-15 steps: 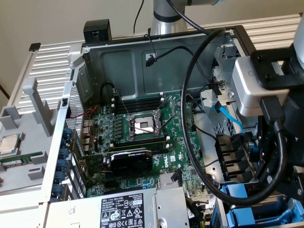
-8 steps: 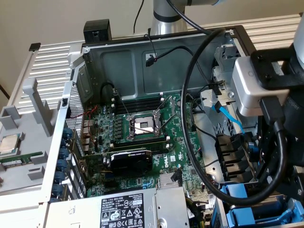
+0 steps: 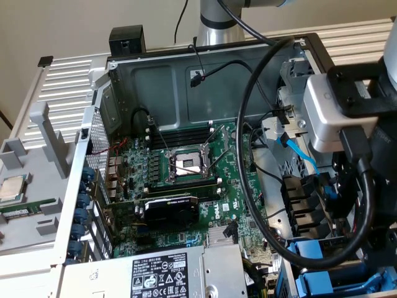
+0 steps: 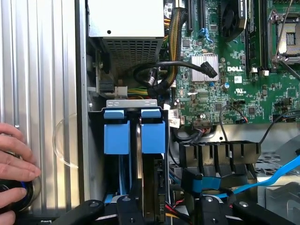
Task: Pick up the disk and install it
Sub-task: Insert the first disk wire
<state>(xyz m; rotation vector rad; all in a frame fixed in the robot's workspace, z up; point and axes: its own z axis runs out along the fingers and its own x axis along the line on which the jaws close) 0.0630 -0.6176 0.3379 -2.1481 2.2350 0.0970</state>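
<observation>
Spread apart and holding nothing, the gripper [image 4: 166,214] hangs over the drive bay [image 4: 131,103] at the edge of the open computer case [image 3: 161,81]. Just ahead of its jaws the disk [image 4: 153,137] sits slotted edge-on in that bay, with its blue carrier tab facing the gripper. Beyond lie the motherboard [image 4: 234,84] and the power supply [image 4: 126,23]. Off to one side, outside the case, a person's hand [image 4: 11,164] rests on the ribbed table [image 4: 42,93].
</observation>
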